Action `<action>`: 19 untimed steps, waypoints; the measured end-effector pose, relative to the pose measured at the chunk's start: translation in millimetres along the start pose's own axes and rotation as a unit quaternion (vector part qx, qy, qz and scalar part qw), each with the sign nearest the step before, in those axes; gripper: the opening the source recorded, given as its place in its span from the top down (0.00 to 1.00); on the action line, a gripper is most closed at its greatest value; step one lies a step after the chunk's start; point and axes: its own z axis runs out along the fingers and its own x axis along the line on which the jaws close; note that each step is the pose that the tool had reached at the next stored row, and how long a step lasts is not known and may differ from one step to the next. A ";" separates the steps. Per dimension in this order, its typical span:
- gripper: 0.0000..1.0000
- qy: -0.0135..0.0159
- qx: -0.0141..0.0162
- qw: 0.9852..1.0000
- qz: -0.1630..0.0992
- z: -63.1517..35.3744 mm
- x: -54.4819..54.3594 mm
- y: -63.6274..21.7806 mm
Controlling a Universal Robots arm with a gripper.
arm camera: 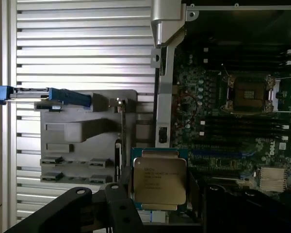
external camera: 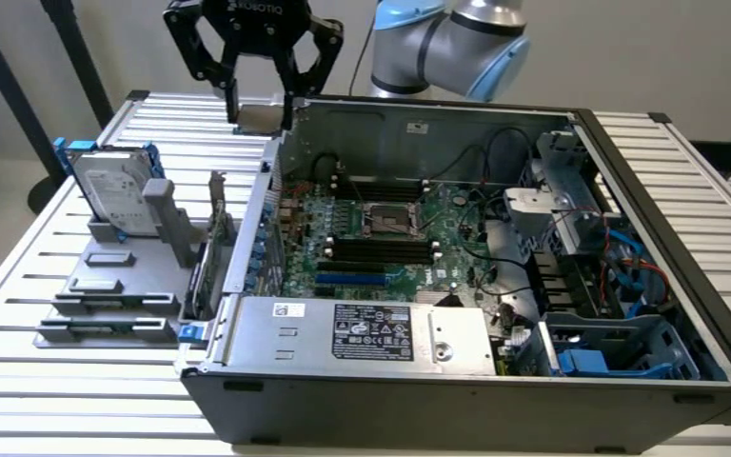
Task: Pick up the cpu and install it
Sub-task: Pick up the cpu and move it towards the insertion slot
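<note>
The cpu (external camera: 260, 118) is a small flat square chip with a shiny metal top, and it hangs between the fingers of my gripper (external camera: 260, 103), which is shut on it. Gripper and chip are in the air over the far corner of the open computer case (external camera: 467, 400), at the exterior view's left. In the wrist view the cpu (arm camera: 159, 180) shows its printed lid, clamped by the gripper (arm camera: 160, 191) at both sides. The open cpu socket (external camera: 387, 221) sits in the middle of the green motherboard (external camera: 455, 228); the socket (arm camera: 247, 92) lies well away from the chip.
A silver hard drive with blue bracket (external camera: 118, 195) stands on a grey parts holder (external camera: 111, 286) at the exterior view's left of the case. A silver box with black label (external camera: 365, 333) lies along the case's near side. Drive cages and cables (external camera: 582, 238) crowd the exterior view's right.
</note>
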 end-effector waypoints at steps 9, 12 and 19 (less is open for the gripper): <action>0.45 0.000 0.000 1.000 0.000 4.4 -38.4 20.9; 0.45 0.000 0.000 1.000 0.000 8.7 -49.9 30.0; 0.45 0.000 0.000 1.000 0.000 20.0 -75.2 52.3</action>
